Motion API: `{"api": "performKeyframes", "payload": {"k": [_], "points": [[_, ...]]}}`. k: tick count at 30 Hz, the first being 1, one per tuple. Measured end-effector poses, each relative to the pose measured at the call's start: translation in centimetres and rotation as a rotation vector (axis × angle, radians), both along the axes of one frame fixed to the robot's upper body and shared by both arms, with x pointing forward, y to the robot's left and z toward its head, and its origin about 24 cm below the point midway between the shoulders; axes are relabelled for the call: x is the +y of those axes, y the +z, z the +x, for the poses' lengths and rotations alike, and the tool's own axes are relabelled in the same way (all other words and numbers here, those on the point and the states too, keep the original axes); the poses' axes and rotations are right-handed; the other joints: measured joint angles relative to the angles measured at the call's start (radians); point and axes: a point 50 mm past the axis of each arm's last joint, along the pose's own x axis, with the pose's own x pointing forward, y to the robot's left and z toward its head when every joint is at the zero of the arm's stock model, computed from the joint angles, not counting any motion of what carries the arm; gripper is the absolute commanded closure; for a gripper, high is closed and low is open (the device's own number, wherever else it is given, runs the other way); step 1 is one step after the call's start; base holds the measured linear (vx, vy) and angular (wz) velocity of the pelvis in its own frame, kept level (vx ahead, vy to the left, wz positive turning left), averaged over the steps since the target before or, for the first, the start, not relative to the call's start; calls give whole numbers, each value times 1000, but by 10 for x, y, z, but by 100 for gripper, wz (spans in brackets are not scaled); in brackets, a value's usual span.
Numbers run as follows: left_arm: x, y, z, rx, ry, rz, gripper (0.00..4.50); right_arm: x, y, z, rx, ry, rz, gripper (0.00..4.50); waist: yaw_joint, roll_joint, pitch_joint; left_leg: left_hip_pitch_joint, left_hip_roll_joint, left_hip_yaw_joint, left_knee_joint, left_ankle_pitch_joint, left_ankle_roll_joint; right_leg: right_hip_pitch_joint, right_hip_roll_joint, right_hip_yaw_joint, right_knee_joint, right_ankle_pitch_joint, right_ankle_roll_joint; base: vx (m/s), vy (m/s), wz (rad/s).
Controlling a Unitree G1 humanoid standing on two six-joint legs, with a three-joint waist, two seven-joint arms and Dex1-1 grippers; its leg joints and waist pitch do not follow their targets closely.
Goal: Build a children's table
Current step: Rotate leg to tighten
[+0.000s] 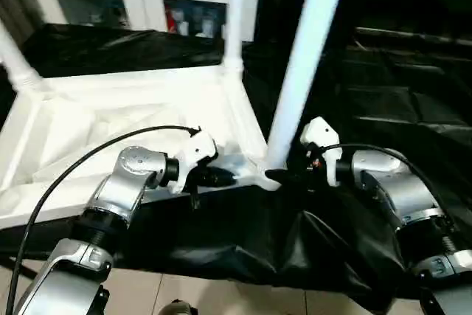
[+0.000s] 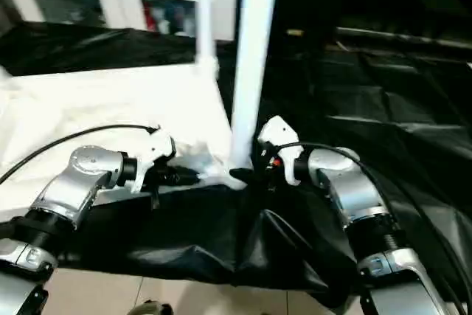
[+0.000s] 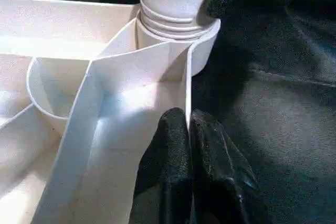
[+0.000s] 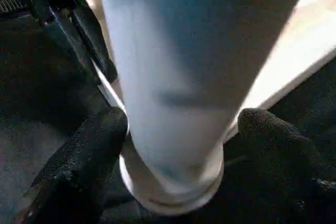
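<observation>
With the upturned table top (image 1: 133,119) on the black-draped worktop (image 1: 310,248) pinched at its near rim by the left claw (image 3: 186,145), the near-corner leg (image 1: 302,64) is straddled by the spread right claw (image 4: 176,145) and, by this judgement, should be regripped squarely and twisted upright until fully seated.

Upright leg (image 1: 302,71) between gripper fingers (image 4: 86,156)

Dim scene, glaring white plastic, soft blur.
</observation>
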Motion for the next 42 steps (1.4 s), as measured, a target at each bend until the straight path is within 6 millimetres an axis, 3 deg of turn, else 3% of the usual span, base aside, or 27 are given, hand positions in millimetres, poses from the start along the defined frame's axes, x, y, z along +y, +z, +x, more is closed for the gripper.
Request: {"api": "performKeyframes", "payload": {"k": [10,11,16,22,28,31,36,42], "points": [[0,0,0,1,-1,-1,450,8,0,-1,5,24,38,138,0,0,0,0,0,0,0,0,0,0,0,0,0,0,0,0,0,0],[0,0,0,1,-1,-1,450,7,0,-1,6,24,38,161,0,0,0,0,0,0,0,0,0,0,0,0,1,0,0,0,0,0],[1,-1,-1,6,-6,0,450,6,-1,-2,6,20,39,183,1,0,0,0,0,0,0,0,0,0,0,0,1,0,0,0,0,0],[1,-1,-2,9,-10,-1,450,5,-3,-3,8,10,49,242,1,0,0,0,0,0,1,0,0,0,0,0,1,0,0,0,0,0],[1,-2,-1,4,3,1,450,7,-7,-3,8,-35,77,252,-1,0,0,1,0,0,1,0,0,0,0,0,2,0,0,0,0,0],[-3,-3,5,-23,70,8,450,11,-13,4,-8,-171,130,252,-6,0,0,2,0,0,4,0,0,1,0,0,3,1,-1,0,0,0],[-28,-5,21,-77,222,15,450,22,-21,23,-21,-546,207,254,-24,-1,0,3,-1,0,6,0,0,4,-1,1,1,2,-2,0,0,0],[-65,-6,33,-99,344,18,450,36,-22,37,-42,-876,218,254,-23,-1,-1,3,-3,0,6,0,0,6,-2,2,0,3,-3,0,0,0]]}}
